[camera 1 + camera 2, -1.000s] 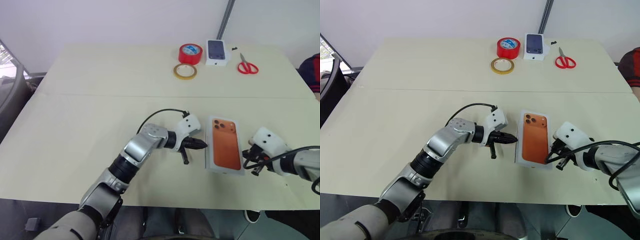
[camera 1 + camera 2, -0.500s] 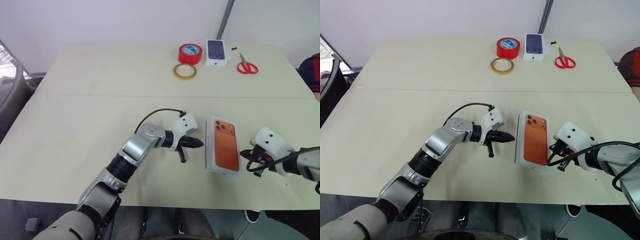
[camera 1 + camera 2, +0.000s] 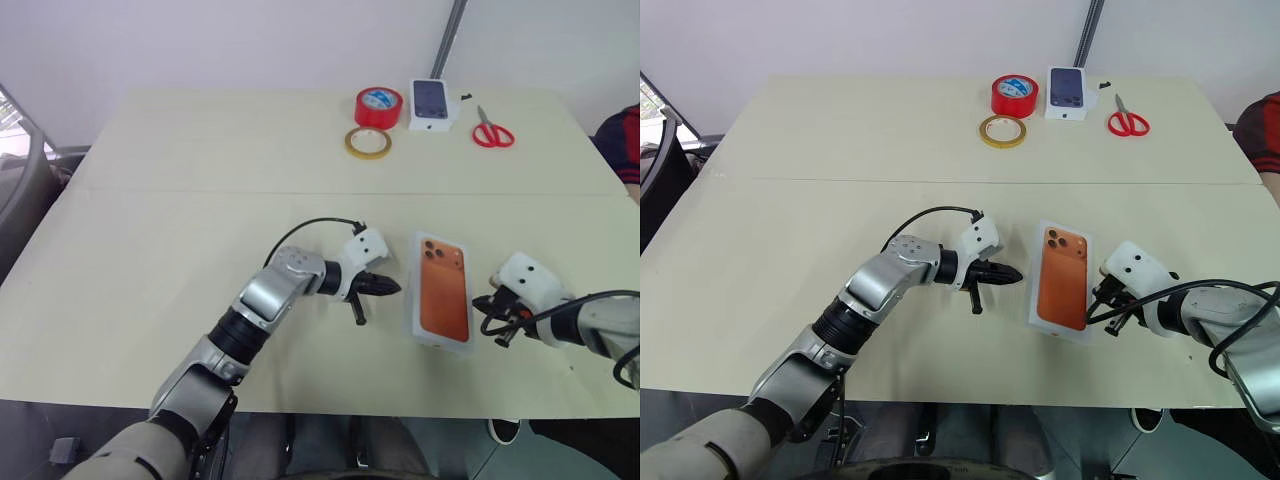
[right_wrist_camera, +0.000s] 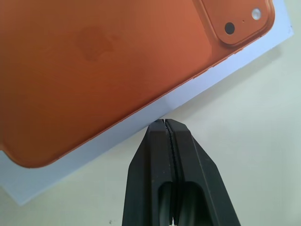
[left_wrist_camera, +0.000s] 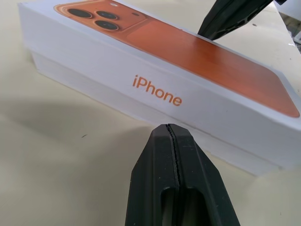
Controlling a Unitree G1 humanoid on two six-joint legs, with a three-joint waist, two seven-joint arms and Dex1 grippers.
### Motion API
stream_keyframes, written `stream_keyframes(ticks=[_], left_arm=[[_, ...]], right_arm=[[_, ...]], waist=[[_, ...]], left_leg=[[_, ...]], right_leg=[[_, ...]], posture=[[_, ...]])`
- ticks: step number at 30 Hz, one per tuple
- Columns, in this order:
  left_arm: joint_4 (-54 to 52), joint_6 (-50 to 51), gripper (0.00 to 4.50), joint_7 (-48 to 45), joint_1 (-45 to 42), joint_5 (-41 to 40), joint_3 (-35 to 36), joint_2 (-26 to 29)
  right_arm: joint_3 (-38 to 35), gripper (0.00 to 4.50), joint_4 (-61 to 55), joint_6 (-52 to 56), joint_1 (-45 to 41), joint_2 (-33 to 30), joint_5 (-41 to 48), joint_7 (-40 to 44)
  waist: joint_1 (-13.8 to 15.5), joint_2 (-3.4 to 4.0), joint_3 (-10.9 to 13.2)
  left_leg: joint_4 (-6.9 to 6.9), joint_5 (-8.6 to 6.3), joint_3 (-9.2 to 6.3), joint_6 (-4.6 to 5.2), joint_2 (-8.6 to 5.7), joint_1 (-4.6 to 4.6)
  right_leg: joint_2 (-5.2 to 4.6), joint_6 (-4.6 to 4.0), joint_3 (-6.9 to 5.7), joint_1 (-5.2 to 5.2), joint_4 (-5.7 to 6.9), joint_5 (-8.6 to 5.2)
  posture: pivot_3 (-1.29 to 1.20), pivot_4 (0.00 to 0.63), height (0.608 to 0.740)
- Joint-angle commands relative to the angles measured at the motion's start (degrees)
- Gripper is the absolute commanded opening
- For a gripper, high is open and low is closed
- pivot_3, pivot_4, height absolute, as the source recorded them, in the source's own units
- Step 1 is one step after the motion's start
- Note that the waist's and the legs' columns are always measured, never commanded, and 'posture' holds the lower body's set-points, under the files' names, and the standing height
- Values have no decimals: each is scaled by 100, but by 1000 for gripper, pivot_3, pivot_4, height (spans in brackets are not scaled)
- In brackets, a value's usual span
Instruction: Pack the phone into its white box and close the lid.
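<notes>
A: Both end effectors are being kept fully closed, with nothing being held. The left end effector [image 3: 390, 287] is being pointed at the long side of the white box [image 5: 141, 101], just short of it, with a gap showing between tip and wall.

B: And the right end effector [image 3: 492, 306]?

A: It is being held at the opposite long side, its joined fingers [image 4: 171, 155] being seen right at the edge of the lid [image 4: 155, 110]; whether contact is being made cannot be told.

B: Where is the box being kept?

A: It is lying flat on the surface [image 3: 200, 230], between the two end effectors, near the front edge. The lid is being seen on the tray but not fully down, an orange phone picture covering its top and "iPhone" printed on its side. The phone itself cannot be seen.

B: Anything else?

A: At the far side, a red tape roll [image 3: 380, 106], a yellow tape roll [image 3: 367, 143], a small white box with a dark phone picture [image 3: 432, 103] and red scissors [image 3: 492, 132] are lying well apart from the work.
</notes>
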Motion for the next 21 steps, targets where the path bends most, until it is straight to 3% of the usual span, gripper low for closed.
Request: stream_keyframes(ticks=[1,21], left_arm=[[-177,-58,0,-13,-7,-37,-3,-38],[-192,-40,0,-40,-27,-68,39,-11]], right_arm=[[-139,21,-213,-57,-37,31,83,14],[-140,21,-128,-38,89,69,60,-125]], waist=[[1,0,0],[3,0,0]], left_leg=[[0,0,0,1,0,0],[0,-1,0,2,0,0]], right_leg=[[0,0,0,0,0,0],[0,0,0,0,0,0]], posture=[[0,150,740],[0,150,740]])
